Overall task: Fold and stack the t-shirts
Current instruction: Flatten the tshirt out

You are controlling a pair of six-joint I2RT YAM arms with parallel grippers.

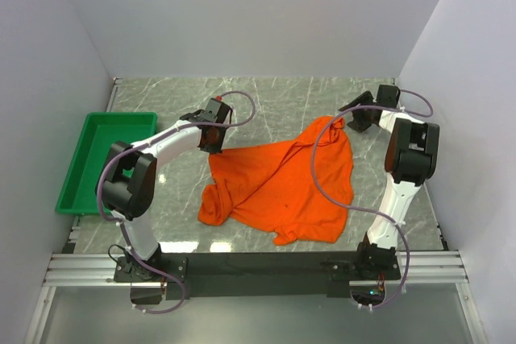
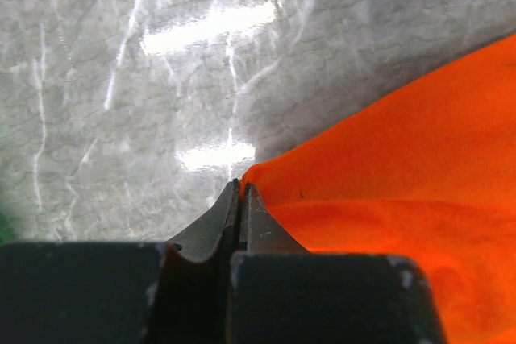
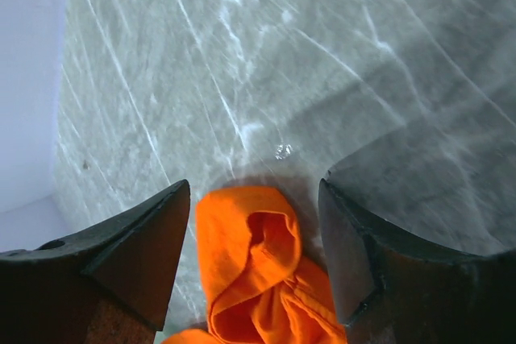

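Within right end effector [image 3: 252, 192]: nothing held yet

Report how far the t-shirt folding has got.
Done: nothing folded yet; the orange t-shirt lies loose and wrinkled on the table. In hand: the left gripper is shut on one edge of it, while the right gripper stands open astride a bunched far corner, not gripping. Left: every fold, then the stacking.
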